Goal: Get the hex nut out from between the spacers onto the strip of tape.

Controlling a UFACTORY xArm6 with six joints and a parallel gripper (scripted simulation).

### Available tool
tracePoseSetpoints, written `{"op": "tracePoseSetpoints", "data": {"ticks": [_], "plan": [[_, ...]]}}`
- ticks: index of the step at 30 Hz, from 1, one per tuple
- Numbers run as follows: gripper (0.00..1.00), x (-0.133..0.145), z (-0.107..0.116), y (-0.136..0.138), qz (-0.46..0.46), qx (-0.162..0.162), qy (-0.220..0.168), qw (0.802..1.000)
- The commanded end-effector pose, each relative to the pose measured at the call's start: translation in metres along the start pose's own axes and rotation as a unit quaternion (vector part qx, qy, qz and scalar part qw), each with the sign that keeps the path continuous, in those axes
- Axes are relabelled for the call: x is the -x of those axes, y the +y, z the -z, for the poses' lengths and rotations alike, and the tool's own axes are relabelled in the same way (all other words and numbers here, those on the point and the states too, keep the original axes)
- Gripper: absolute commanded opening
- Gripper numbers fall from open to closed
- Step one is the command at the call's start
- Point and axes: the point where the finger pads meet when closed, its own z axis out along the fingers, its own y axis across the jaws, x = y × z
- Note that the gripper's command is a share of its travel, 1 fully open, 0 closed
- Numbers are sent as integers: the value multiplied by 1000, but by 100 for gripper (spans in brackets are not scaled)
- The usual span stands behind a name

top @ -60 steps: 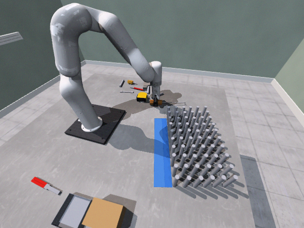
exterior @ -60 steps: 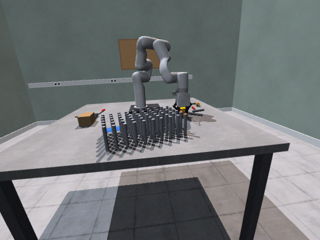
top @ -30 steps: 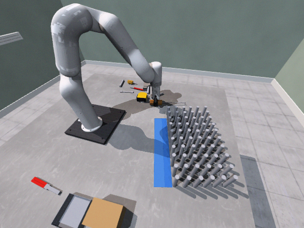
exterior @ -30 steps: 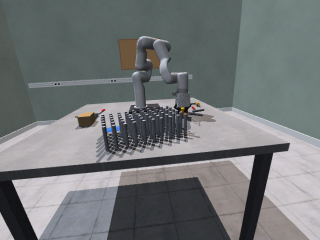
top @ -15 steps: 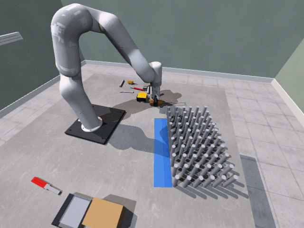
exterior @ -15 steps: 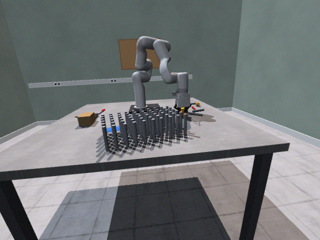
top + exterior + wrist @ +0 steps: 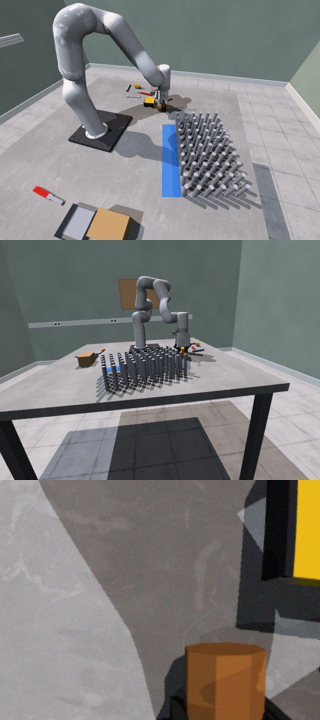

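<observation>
My gripper (image 7: 163, 107) is down at the table behind the spacer field and is shut on the hook pick's orange-brown handle (image 7: 162, 106). The handle's end shows at the bottom of the wrist view (image 7: 225, 680). The pick's thin metal shaft (image 7: 184, 108) runs right along the table toward the spacers. The grey upright spacers (image 7: 204, 152) stand in a dense grid. The blue tape strip (image 7: 170, 160) lies along their left side; a small part of it shows in the exterior view (image 7: 112, 368). The hex nut is hidden among the spacers.
A yellow and black box (image 7: 149, 102) sits just left of the gripper, also at the wrist view's right edge (image 7: 300, 527). Small tools (image 7: 136, 90) lie behind. A tan box (image 7: 108, 227), a grey tray (image 7: 77, 222) and a red-handled tool (image 7: 47, 195) lie at the near left.
</observation>
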Motion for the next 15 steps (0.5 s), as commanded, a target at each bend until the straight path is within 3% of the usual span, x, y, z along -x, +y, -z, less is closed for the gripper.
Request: {"op": "tracePoseSetpoints", "data": {"ticks": [1,8,15], "plan": [[0,2,8,1,0,1,-2,1000],[0,2,21,1,0,1,-2,1000],[0,2,48,1,0,1,-2,1000]]}}
